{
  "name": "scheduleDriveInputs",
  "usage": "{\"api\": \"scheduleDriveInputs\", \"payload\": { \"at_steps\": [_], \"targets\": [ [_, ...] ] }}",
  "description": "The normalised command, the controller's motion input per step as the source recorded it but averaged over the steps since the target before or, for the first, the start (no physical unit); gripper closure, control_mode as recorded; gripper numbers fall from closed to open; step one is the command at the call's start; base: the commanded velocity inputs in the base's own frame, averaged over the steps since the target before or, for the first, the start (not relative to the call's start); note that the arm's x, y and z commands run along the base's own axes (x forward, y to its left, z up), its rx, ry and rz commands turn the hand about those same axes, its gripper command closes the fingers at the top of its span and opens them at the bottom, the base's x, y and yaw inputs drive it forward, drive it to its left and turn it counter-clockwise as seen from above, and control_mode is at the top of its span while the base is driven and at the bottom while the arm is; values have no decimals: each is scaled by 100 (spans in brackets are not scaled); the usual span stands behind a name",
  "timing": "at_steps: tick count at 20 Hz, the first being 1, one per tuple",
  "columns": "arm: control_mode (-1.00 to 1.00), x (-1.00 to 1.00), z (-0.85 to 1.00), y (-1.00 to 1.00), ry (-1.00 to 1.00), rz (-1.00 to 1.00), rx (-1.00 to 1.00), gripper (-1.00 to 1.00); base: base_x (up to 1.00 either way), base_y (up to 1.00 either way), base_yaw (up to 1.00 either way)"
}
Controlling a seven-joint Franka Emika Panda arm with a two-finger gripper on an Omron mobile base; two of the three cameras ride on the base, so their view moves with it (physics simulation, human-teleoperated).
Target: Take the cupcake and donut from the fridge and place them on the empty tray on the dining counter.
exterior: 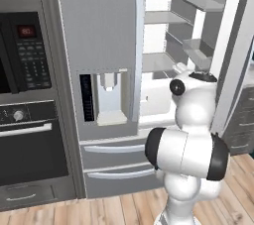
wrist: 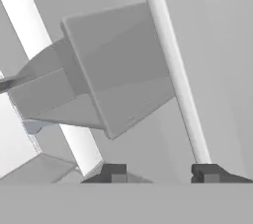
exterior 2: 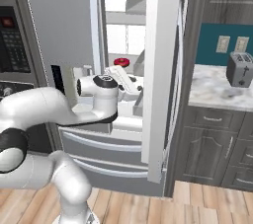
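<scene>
The grey-silver fridge [exterior: 99,21] stands with its left door shut and its right door swung open. My arm reaches into the white interior. On a shelf inside lies the red-glazed donut [exterior 2: 121,61], just above and behind my hand. My gripper [exterior 2: 139,90] sits low to the right of the donut, apart from it. In the hand view the gripper [wrist: 159,173] is open with nothing between its fingertips [wrist: 113,172], and it faces grey door bins [wrist: 113,70]. The cupcake, the tray and the dining counter are out of view.
The open fridge door [exterior 2: 163,70] stands close on the right of my hand. A black wall oven [exterior: 30,144] flanks the fridge on the left. A toaster [exterior 2: 239,70] sits on a marble counter [exterior 2: 217,92] over grey cabinets at the right.
</scene>
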Motion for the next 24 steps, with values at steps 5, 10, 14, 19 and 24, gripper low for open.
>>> {"api": "scheduleDriveInputs", "payload": {
  "at_steps": [5, 10, 14, 19, 24],
  "targets": [
    [-100, -7, -2, -72, 3, -3, 12, 100, 0, 0, 0],
    [-100, -41, 0, -93, 0, -10, 15, 100, 0, 0, 0],
    [-100, -25, 45, 15, 1, 0, 2, 100, 0, 0, 0],
    [-100, -70, 100, 55, 22, 0, 0, 100, 0, 0, 0],
    [-100, -100, 97, 57, 35, 26, 0, 100, 0, 0, 0]
  ]
}}
